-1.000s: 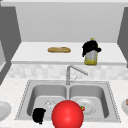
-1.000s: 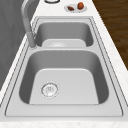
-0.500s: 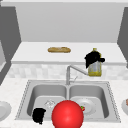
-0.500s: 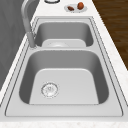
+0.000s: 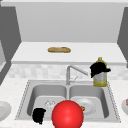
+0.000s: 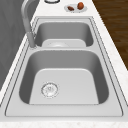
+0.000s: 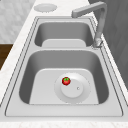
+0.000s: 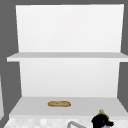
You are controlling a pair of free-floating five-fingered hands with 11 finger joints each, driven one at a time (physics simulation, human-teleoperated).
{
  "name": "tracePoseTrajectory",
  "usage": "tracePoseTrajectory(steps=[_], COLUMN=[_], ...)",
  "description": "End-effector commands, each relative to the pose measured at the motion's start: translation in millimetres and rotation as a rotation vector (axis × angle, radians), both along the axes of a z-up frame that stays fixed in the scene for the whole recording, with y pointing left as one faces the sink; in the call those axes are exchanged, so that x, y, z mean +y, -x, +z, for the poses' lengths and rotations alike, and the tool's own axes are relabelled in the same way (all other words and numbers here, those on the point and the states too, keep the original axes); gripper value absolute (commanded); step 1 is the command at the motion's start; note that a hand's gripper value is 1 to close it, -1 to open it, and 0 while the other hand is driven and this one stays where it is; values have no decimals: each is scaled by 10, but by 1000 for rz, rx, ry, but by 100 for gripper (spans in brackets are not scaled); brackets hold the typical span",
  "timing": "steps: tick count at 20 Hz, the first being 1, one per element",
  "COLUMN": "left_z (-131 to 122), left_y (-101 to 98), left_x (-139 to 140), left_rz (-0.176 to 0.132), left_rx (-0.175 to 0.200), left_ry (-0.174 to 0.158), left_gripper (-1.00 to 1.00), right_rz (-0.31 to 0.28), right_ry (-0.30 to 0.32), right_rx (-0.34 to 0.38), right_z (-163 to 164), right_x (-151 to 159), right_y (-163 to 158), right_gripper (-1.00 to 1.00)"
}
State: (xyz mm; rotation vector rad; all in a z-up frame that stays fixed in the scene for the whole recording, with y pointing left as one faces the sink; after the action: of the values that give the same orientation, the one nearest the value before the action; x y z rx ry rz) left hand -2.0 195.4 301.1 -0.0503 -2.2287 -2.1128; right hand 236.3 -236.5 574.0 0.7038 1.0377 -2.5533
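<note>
While the right hand point(image 5: 98, 69) grips a yellow bottle point(image 5: 100, 78), bread point(image 5: 59, 50) lies on the shelf point(image 5: 105, 53).

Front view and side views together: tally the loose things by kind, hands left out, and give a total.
Bottle, yellow, held by the right hand: 1
Bread loaf on the shelf: 1
Red ball in front: 1
Small tomato: 1
Plates: 3
Brown food items on a plate: 2
Total: 9
</note>
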Motion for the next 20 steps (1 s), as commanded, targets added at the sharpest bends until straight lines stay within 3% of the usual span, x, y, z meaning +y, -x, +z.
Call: tracePoseTrajectory(steps=[1, 7, 13, 20], left_z=[0, 0, 0, 0], left_y=[0, 0, 0, 0], left_x=[0, 0, 0, 0], left_rz=[0, 0, 0, 0], left_rx=[0, 0, 0, 0], left_ry=[0, 0, 0, 0], left_gripper=[0, 0, 0, 0], right_rz=[0, -2, -1, 14], right_ry=[-7, -6, -6, -10], right_rx=[-59, -129, -134, -139], right_z=[-258, -530, -697, -960], right_x=[-186, -618, -962, -1189], right_y=[240, 444, 535, 302], right_gripper=[100, 100, 100, 100])
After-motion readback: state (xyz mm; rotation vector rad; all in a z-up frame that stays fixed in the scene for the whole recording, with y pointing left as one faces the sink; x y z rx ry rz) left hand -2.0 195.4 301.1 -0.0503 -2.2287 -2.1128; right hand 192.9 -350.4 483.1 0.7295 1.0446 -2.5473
